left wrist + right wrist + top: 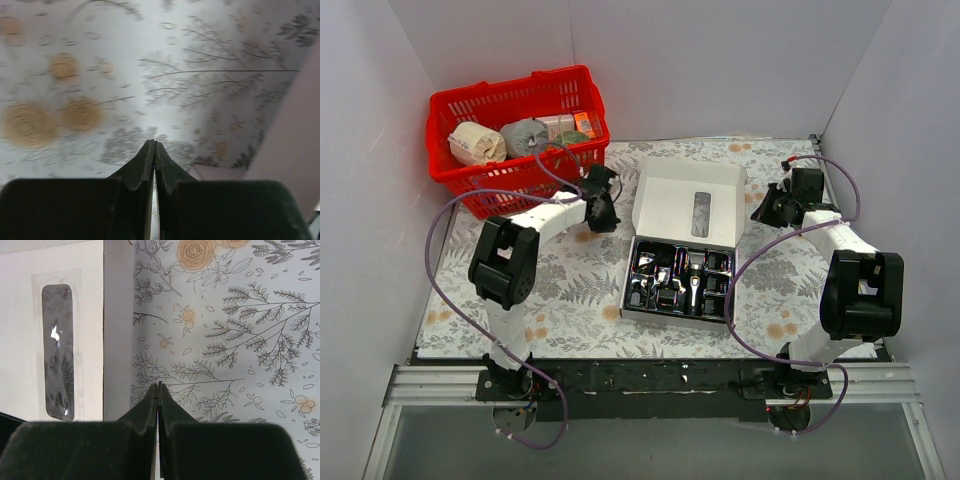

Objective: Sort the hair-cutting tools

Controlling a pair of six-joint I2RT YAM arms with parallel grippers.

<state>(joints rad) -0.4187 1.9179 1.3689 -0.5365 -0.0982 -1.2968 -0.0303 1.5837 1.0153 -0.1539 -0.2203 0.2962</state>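
Between the two sets of jaws, and nearer the arm bases than either, sits the black tray of the open kit box. The clipper lies in it, mid-tray, with comb attachments packed close on its left side.

The left gripper is clenched and empty. Its wrist view shows the fingertips pressed together over the floral cloth, with the box off to their right. The red basket is just behind this gripper. The right gripper is also clenched on nothing, over cloth, and the box lid with its window is just left of its tips.

Risks, as I judge them:
- Either gripper going down shut would shove the clipper rather than take it, so the jaws need to open first.
- The parts sit tight together, so a finger could catch a neighbouring comb and drag it out too.
- The box looks light, so a snug part could lift or slide the whole tray.
- A right arm swinging in low could clip the lid.

The clipper's long axis runs near-to-far, roughly along the line from the bases to the lid. It looks about parallel to both grippers' fingers, so little or no wrist turn would be needed to close across it. Which end carries the silvery head is too small to tell.
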